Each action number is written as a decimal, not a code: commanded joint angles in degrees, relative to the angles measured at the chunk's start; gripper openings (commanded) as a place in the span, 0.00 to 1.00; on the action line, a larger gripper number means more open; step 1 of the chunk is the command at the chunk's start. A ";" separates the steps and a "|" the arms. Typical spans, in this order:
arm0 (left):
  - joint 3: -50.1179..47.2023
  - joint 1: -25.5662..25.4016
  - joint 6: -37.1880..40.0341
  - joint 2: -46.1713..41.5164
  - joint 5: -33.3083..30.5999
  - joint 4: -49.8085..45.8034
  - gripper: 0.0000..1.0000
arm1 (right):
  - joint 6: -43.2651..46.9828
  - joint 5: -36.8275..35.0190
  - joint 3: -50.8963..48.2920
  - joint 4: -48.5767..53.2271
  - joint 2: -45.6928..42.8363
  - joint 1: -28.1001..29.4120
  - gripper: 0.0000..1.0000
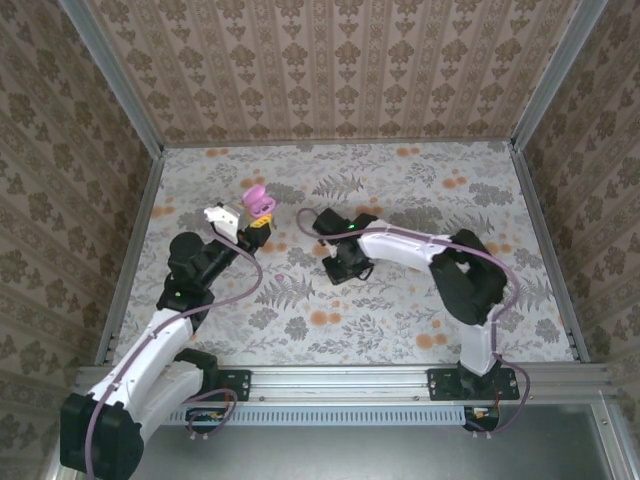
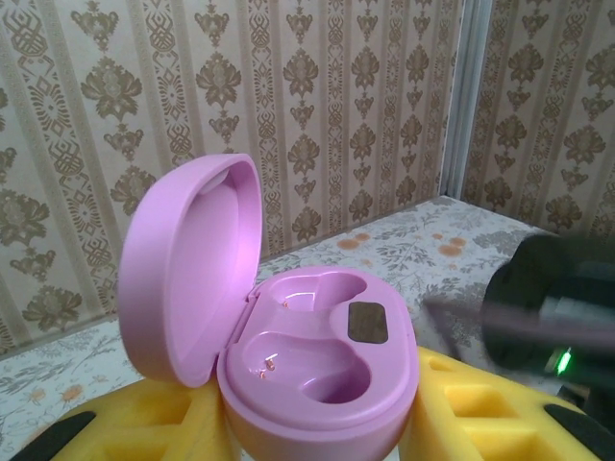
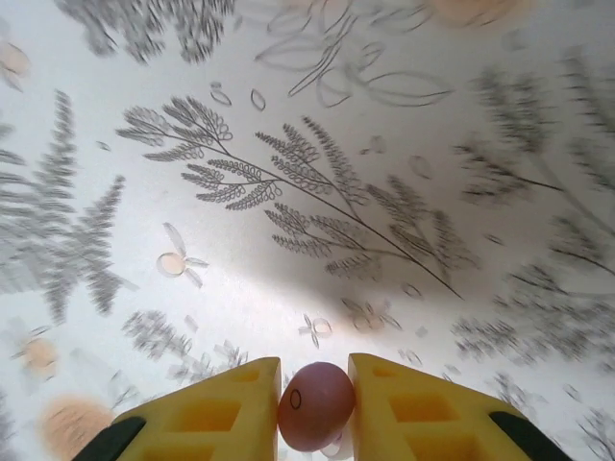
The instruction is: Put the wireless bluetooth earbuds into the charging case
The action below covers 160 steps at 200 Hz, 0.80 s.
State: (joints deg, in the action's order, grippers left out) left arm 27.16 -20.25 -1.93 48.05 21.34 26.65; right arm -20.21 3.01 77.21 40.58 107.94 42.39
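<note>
White-and-black arms point(image 1: 400, 245), lilac cables point(image 1: 260, 272), yellow foam-padded jaws, green indicator light point(image 2: 562, 361)

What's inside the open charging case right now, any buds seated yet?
Nothing sits in the charging case: both wells are empty, showing small gold contacts and a dark panel. The near well's front wall is hidden behind the rim.

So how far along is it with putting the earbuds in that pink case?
Done: the case is open and gripped by the left fingers. In hand: the right fingers are pinching one pinkish earbud. Left: both sockets look empty, so every earbud must go in.
</note>
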 commanded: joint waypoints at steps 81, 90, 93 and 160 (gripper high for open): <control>7.15 -10.57 -3.56 17.15 5.05 12.54 0.40 | -16.45 21.17 -6.61 -22.48 -33.09 -10.66 0.26; 7.91 -11.27 -4.18 19.08 5.54 13.89 0.40 | -16.96 22.27 -6.63 -23.79 -34.14 -10.73 0.26; 8.18 -11.54 -4.48 19.62 5.76 14.31 0.40 | -16.97 22.73 -6.63 -24.32 -34.45 -10.68 0.26; 10.67 -13.76 -6.37 25.07 12.24 20.10 0.39 | -15.88 29.98 -6.54 -30.40 -33.16 -10.33 0.26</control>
State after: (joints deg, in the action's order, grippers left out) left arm 35.68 -33.54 -6.94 72.99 29.06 41.89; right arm -36.27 28.36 70.78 13.17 73.23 31.97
